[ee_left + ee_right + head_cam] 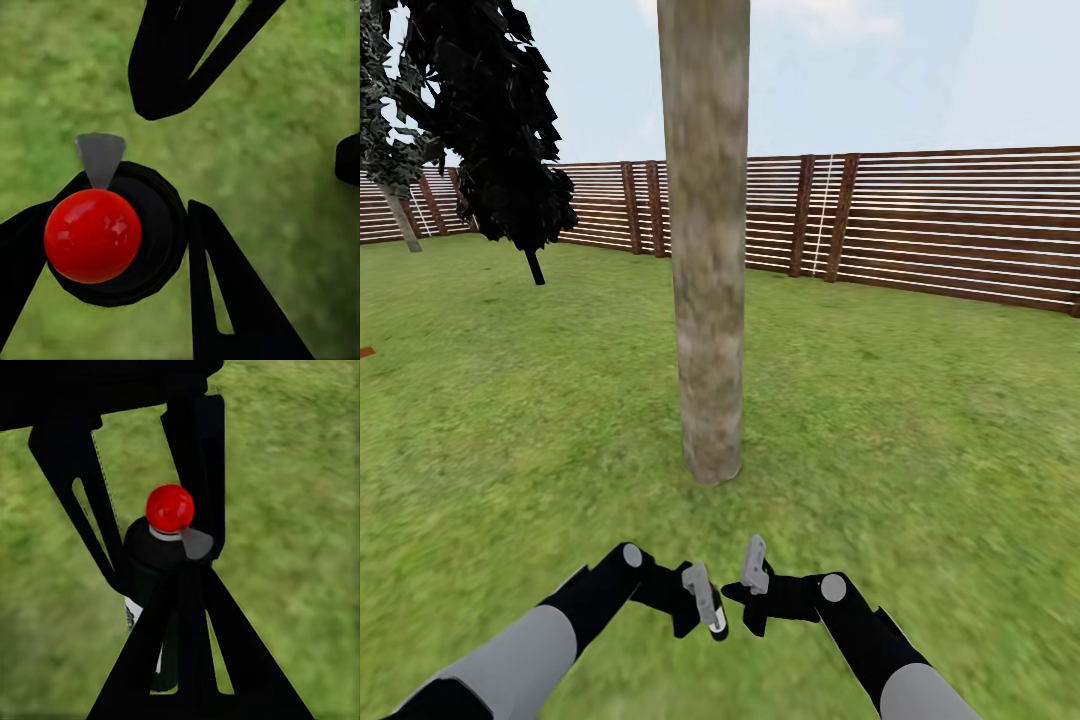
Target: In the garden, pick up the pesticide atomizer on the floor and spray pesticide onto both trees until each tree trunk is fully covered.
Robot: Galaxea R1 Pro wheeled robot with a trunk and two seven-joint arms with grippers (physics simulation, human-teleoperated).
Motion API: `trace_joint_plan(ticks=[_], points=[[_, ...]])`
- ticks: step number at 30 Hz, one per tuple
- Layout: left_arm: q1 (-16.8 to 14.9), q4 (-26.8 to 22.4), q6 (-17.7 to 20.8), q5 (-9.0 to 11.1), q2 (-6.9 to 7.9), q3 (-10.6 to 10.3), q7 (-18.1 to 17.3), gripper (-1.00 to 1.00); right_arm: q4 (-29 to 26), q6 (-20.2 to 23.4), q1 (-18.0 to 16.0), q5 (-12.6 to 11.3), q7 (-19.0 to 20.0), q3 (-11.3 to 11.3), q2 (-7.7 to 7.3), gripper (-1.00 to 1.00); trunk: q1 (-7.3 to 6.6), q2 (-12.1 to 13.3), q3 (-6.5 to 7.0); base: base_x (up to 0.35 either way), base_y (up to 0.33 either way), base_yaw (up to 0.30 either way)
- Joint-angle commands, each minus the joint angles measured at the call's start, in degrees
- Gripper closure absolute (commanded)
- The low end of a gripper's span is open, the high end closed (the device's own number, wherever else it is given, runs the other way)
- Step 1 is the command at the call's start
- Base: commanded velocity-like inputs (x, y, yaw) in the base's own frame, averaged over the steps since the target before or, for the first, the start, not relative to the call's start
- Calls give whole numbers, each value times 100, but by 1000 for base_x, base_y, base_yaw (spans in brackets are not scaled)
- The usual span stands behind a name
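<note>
A thick pale mottled tree trunk [707,250] rises from the grass [920,420] straight ahead, a short way beyond both grippers. A second pale trunk [402,222] leans at the far left by the fence. My left gripper [705,600] is shut on the pesticide atomizer [161,225], a dark bottle with a glossy red ball and a grey nozzle on top. The right wrist view shows the atomizer [146,555] clamped between the left gripper's fingers [196,465]. My right gripper [756,568] hangs close beside it, fingers together and holding nothing.
A black cypress-like tree [500,130] on a thin dark stem stands at the back left. The red-brown slatted fence [940,230] runs across the back. A small red-brown object [365,352] lies at the left edge. Lawn spreads on both sides of the trunk.
</note>
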Motion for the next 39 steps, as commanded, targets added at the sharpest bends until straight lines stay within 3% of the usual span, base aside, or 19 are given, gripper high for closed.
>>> trace_joint_plan(ticks=[1, 24, 30, 34, 39], points=[[0, -9, 10, -26, -9, 2, -17, 100, -6, -34, -2, 58, 3, -7, 2, 100, -1, -2, -5, 0, 0, 0], [38, 0, -14, -22, -180, 20, -11, 100, -6, -34, -2, 60, 3, -8, 2, 100, -1, -2, -5, 0, 0, 0], [31, 26, -16, -40, -162, 7, -7, 100, -5, -34, -2, 60, 3, -8, -3, 100, -1, -2, -5, 0, 0, 0], [46, 82, -23, -50, -15, 9, 7, 100, 1, -34, -2, 60, 3, -7, -5, 100, -1, -2, -5, 0, 0, 0], [63, 94, -23, -52, 479, 3, 11, 100, -1, -34, -2, 60, 3, -7, -7, 100, -1, -2, -5, 0, 0, 0]])
